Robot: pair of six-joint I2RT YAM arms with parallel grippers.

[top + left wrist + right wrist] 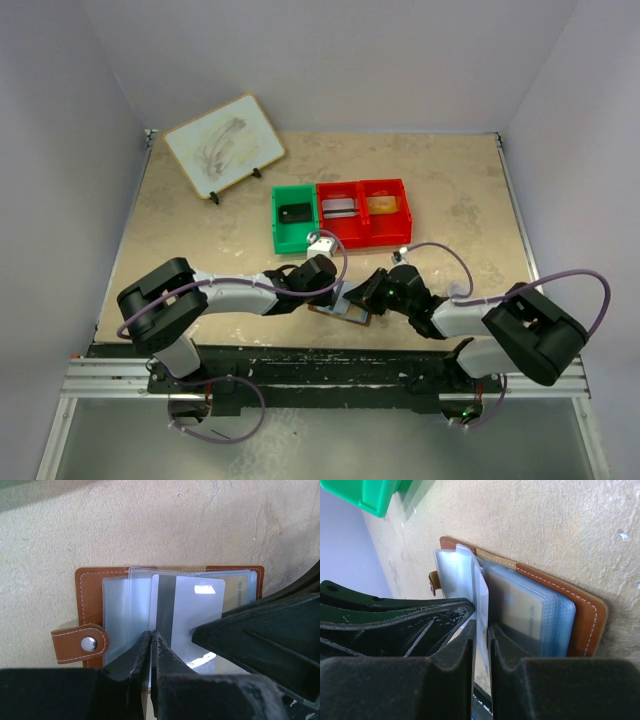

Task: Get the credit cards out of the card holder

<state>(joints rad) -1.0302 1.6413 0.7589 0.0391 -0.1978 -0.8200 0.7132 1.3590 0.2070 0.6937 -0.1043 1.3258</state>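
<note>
Soft, bright light falls from above on the table (460, 190). Shadows on it are faint. A white shine sits on the silver card (192, 610). The black fingers (530, 680) near the wrist cameras look dark and fuzzy. A grey shadow darkens the left wrist view's top left corner.

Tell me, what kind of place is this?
Probably a robot test lab: a table boxed in by plain walls, a left arm and right arm bolted to a metal rail, plus a green bin and red bin.
</note>
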